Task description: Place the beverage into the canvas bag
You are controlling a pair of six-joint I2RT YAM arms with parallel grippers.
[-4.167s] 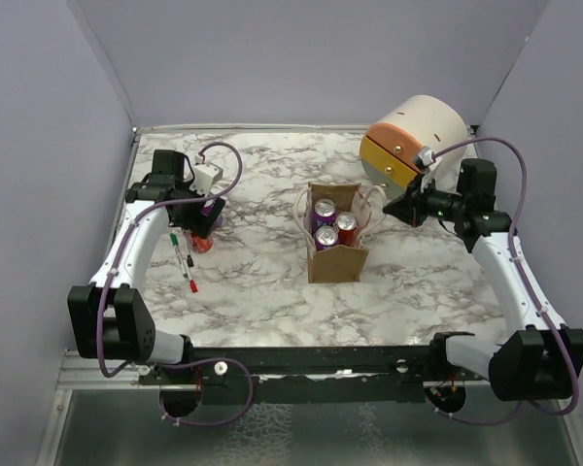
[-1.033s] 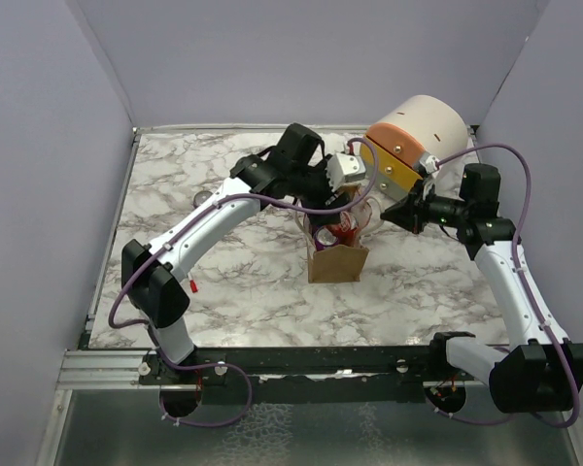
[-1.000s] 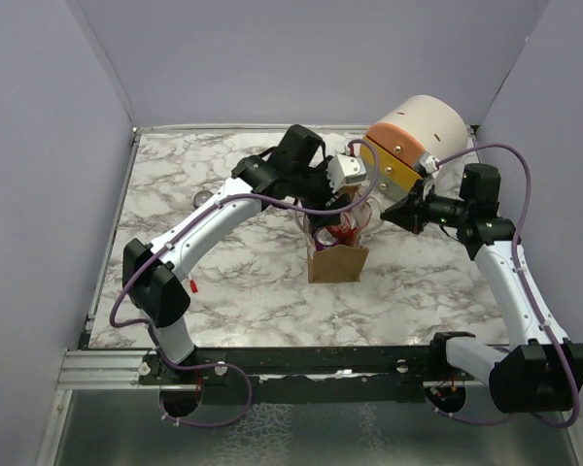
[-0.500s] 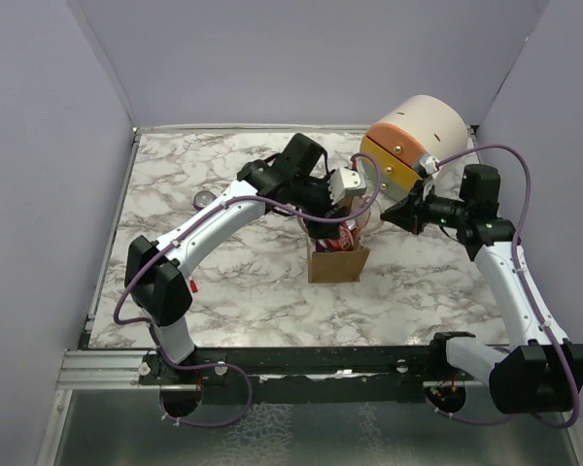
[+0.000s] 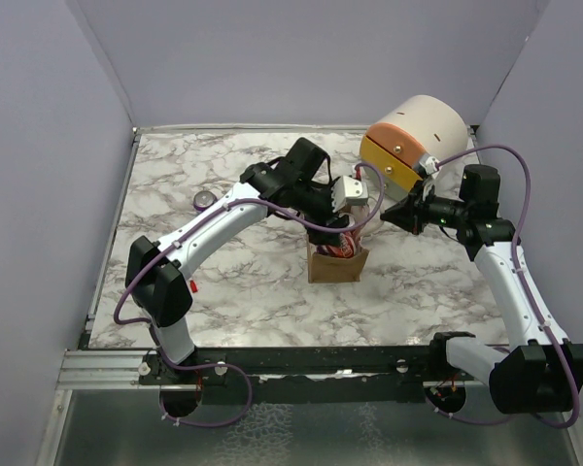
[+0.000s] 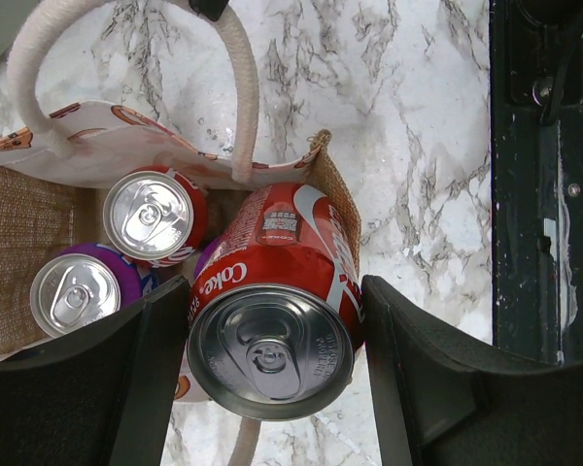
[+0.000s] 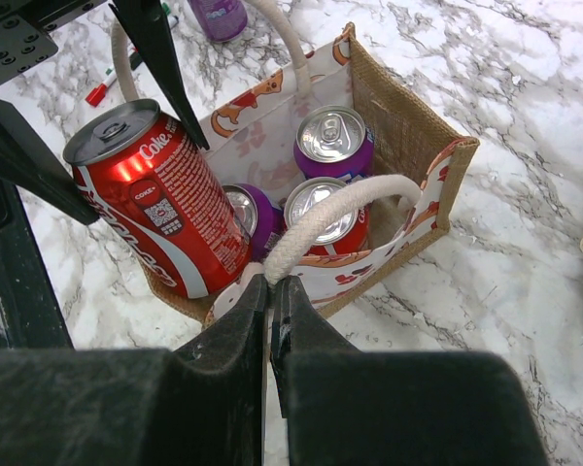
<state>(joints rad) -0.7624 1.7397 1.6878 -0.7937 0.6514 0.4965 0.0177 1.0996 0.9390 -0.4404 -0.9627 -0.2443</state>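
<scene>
While right fingers (image 7: 228, 335) pinch a handle (image 7: 342, 212), left fingers (image 6: 126, 379) clamp the Coke can (image 6: 272, 311) tilted at the canvas bag (image 7: 405, 124) mouth; next, I'd say, lowering, then releasing.

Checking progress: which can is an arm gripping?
The red Coke can, tilted at the tan canvas bag's corner between the left gripper's fingers; the other red can and purple cans stand upright inside, ungripped.

A bag (image 5: 337, 262) stands midway on a marble table (image 5: 253, 291). A cylinder (image 5: 418, 136) rests far right, a marker (image 5: 191, 285) left.
</scene>
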